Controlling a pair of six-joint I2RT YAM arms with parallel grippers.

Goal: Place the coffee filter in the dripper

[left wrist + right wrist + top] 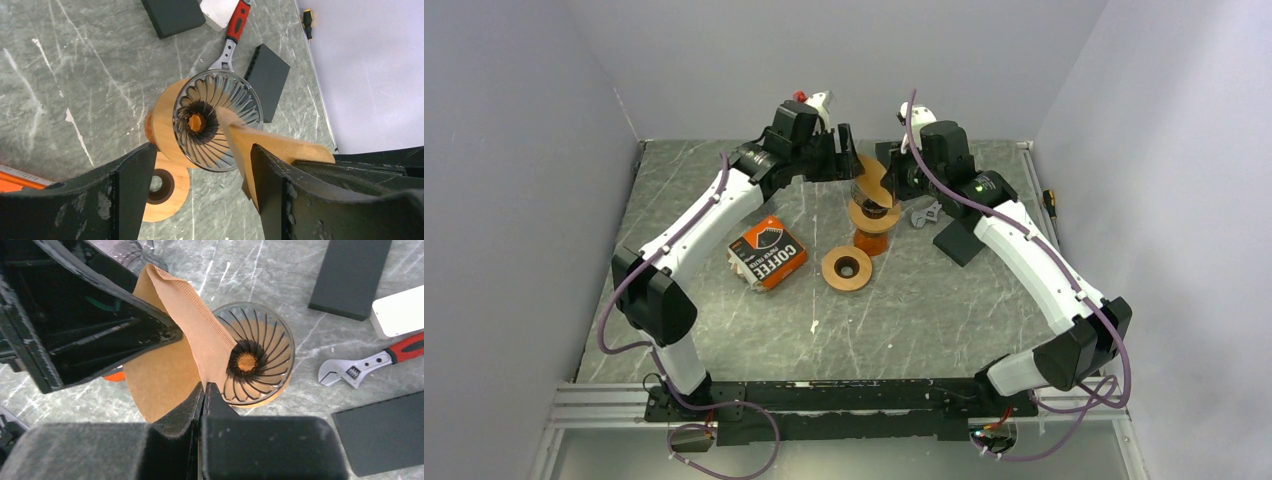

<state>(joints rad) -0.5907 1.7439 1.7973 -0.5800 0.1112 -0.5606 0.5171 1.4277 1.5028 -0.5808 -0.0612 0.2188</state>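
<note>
Both arms meet over the dripper at the far middle of the table (924, 320). The right gripper (204, 390) is clenched on the lower edge of the brown paper filter (170, 365), its two fingers pressed together with the paper pinched between them. The left gripper (201, 150) is released: its fingers stand well apart, one on either side of the dripper as its own camera sees them. The filter runs along the inner face of one finger, and the other finger touches nothing. From the right wrist, a left finger lies across the upper fold of the paper.

The filter is held in the air, partly folded and tilted. Its narrow end points down into the ribbed glass dripper (260, 360), close to the centre hole. It is not seated in the cone, and whether the tip touches the glass cannot be told. The dripper stands upright in a wooden collar on an orange base (871, 243).

On the table nearer the arms lie a wooden ring (846, 268), just beside the base, and to its left an orange box (767, 252) marked COFFEE. To the right of the dripper lie a red-handled wrench (360, 367), black blocks (350, 272) and a white block (400, 310). A screwdriver (307, 22) lies at the table's right edge.
</note>
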